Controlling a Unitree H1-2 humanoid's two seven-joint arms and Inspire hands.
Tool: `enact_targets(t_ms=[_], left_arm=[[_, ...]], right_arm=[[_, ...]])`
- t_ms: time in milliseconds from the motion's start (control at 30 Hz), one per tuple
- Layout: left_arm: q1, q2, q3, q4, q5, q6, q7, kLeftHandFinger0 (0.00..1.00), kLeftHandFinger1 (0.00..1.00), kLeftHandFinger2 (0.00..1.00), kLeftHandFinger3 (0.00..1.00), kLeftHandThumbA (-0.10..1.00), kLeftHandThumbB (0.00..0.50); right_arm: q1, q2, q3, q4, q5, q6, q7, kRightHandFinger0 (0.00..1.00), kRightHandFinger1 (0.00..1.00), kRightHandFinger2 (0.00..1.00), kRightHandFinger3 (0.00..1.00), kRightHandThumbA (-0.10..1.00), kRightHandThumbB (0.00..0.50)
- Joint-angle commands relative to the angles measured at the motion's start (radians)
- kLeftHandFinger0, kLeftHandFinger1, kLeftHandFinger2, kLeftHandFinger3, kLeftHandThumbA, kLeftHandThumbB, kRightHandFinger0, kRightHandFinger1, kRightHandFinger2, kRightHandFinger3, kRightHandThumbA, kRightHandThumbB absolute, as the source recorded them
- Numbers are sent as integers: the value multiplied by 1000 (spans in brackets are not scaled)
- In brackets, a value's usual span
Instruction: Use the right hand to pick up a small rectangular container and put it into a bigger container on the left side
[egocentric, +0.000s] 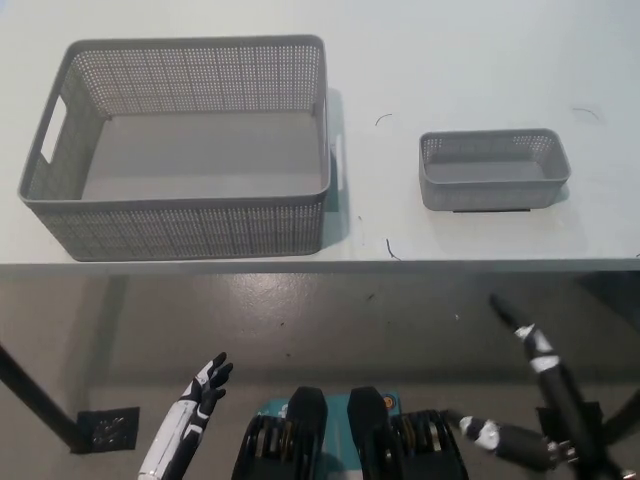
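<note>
- The black right hand (525, 335) sits low at the lower right, below the table edge (300, 266); whether its fingers are apart or closed, I cannot tell
- The white left hand (208, 385) rests at the lower left, fingers spread, holding nothing
- The small grey container (493, 170) stands on the white table, right side, untouched
- The big grey basket (180, 150) stands well apart to its left, empty
- Bare tabletop lies between the two
</note>
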Motion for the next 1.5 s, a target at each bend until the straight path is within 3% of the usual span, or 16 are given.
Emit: enact_targets(t_ms=[0,133,233,267,433,567,733,933,1100,1233,1367,1467], left_arm=[[-23,28,-2,-57,-33,-54,-47,1000,1000,1000,1000,1000,290],[-33,27,6,-58,-34,-42,-48,1000,1000,1000,1000,1000,299],[-41,26,9,-53,-33,-42,-50,1000,1000,1000,1000,1000,293],[-40,26,9,-54,-37,-36,-54,1000,1000,1000,1000,1000,292],[-40,24,11,-51,-36,-38,-54,1000,1000,1000,1000,1000,313],[-47,34,17,-49,-32,-33,-56,1000,1000,1000,1000,1000,305],[-43,33,19,-46,-26,-32,-56,1000,1000,1000,1000,1000,303],[-44,35,21,-37,-33,-41,-60,1000,1000,1000,1000,1000,291],[-44,38,20,-39,-28,-40,-60,1000,1000,1000,1000,1000,281],[-43,41,19,-35,-16,-45,-54,1000,1000,1000,1000,1000,282],[-45,43,19,-37,-11,-43,-53,1000,1000,1000,1000,1000,269],[-42,47,17,-45,1,-38,-49,1000,1000,1000,1000,1000,260]], right_arm=[[-178,-117,-91,-294,-154,245,124,1000,1000,1000,1000,1000,367],[-339,-197,-105,-320,-212,361,208,1000,1000,1000,1000,1000,342],[-465,-262,-83,-283,-259,439,282,1000,1000,1000,1000,1000,348],[-531,-297,-59,-249,-304,481,337,1000,1000,1000,1000,1000,375],[-735,-336,28,-94,-355,603,449,1000,1000,1000,1000,1000,428],[-912,-324,123,110,-394,678,522,1000,1000,1000,1000,1000,412],[-1038,-286,208,380,-412,683,522,1000,1000,1000,1000,1000,411],[-1162,-227,265,676,-368,683,506,1000,1000,1000,1000,1000,461],[-1226,-187,276,848,-330,659,496,1000,1000,1000,1000,1000,457],[-1275,-166,303,964,-321,634,520,1000,1000,1000,1000,1000,485],[-1317,-168,309,1010,-279,576,599,1000,1000,1000,1000,1000,448],[-1354,-170,312,1023,-271,606,644,1000,1000,1000,1000,1000,449]])
